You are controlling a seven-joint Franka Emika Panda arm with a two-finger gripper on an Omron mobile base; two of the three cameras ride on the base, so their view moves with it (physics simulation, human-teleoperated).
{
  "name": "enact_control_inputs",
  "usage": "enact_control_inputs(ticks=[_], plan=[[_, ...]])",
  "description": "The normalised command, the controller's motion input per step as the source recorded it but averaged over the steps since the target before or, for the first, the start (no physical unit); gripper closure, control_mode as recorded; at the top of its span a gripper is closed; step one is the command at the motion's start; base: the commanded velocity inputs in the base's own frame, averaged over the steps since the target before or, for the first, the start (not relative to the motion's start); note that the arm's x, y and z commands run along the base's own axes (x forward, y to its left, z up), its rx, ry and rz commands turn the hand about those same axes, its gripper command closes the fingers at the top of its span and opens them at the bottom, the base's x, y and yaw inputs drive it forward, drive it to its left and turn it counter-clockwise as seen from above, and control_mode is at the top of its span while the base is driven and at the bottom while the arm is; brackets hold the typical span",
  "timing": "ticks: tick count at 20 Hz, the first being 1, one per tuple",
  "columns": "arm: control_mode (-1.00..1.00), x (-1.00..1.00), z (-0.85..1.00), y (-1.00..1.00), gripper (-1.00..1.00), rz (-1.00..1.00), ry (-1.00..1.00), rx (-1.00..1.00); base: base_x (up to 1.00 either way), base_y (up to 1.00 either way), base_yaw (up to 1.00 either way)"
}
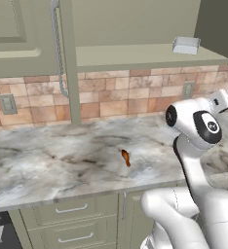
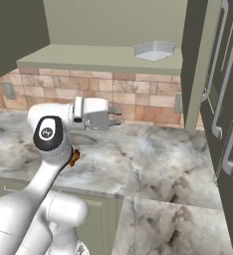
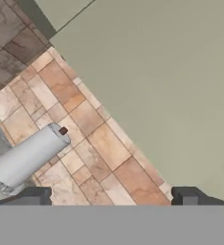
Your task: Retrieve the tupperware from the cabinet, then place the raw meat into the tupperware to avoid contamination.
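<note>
Tupperware (image 2: 155,51) on open cabinet (image 2: 103,57) shelf

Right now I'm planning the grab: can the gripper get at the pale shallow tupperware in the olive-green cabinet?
Probably yes: the cabinet stands open, the tupperware sits alone near the shelf's front edge, and the open gripper is below it.

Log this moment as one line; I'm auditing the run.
gripper: open, empty, above counter | tupperware: on cabinet shelf | raw meat: on counter

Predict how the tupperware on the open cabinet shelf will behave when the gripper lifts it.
The tupperware looks thin-walled, so probably light. It is shallow and sits flat on the cabinet shelf, so unlikely to tip or roll. Its smooth sides might slip between the fingers.
</note>
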Motion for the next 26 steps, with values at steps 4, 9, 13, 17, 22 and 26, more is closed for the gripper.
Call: enact_control_inputs(ticks=[4, 9, 13, 17, 22, 26], plan=[[-1.0, -0.04, 0.32, 0.0, -1.0, 0.1, 0.0, 0.22, 0.0, 0.0, 0.0], [-1.0, 0.0, 0.31, 0.0, -1.0, 0.09, 0.0, 0.21, 0.0, 0.0, 0.0], [-1.0, 0.01, 0.3, 0.0, -1.0, 0.08, 0.02, 0.18, 0.0, 0.0, 0.0], [-1.0, 0.1, 0.25, 0.0, -1.0, 0.08, 0.04, 0.13, 0.0, 0.0, 0.0], [-1.0, 0.26, 0.26, 0.01, -1.0, 0.11, 0.03, 0.12, 0.0, 0.0, 0.0], [-1.0, 0.49, 0.22, 0.01, -1.0, 0.1, 0.0, 0.05, 0.0, 0.0, 0.0]])
